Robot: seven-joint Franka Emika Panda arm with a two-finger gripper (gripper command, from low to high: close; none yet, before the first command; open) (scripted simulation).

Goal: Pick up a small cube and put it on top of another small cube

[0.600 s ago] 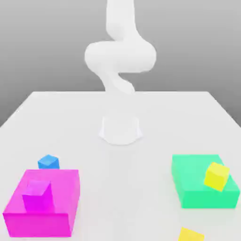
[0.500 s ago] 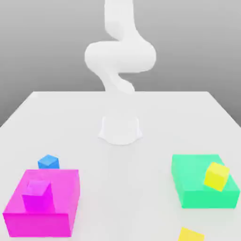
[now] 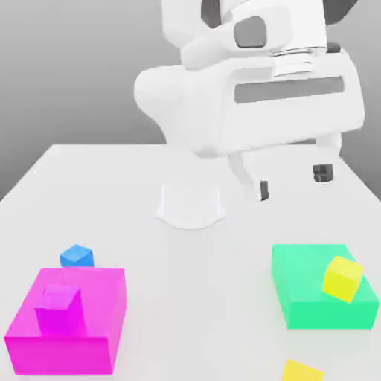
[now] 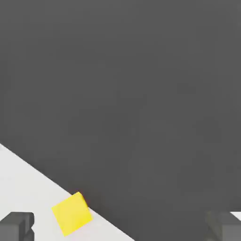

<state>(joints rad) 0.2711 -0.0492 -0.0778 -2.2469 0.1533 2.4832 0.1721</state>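
One small yellow cube (image 3: 343,279) rests tilted on the flat green block (image 3: 309,294) at the exterior view's right. Another small yellow cube (image 3: 301,370) lies on the table at the near edge, partly cut off by the picture. My gripper (image 3: 292,182) hangs high above the table, behind and above the green block, open, with nothing between its dark fingertips (image 3: 322,173). The hand view holds a yellow cube (image 4: 72,212) close to the table's edge, with the open gripper (image 4: 120,229) well clear of it.
A magenta block (image 3: 97,298) at the exterior view's left carries a small purple cube (image 3: 58,306). A small blue cube (image 3: 77,256) sits just behind it. The arm's round white base (image 3: 190,205) stands mid-table.
The hand has swung down and forward into the exterior view, where before just the arm's upper links showed. The cubes and blocks have not moved.
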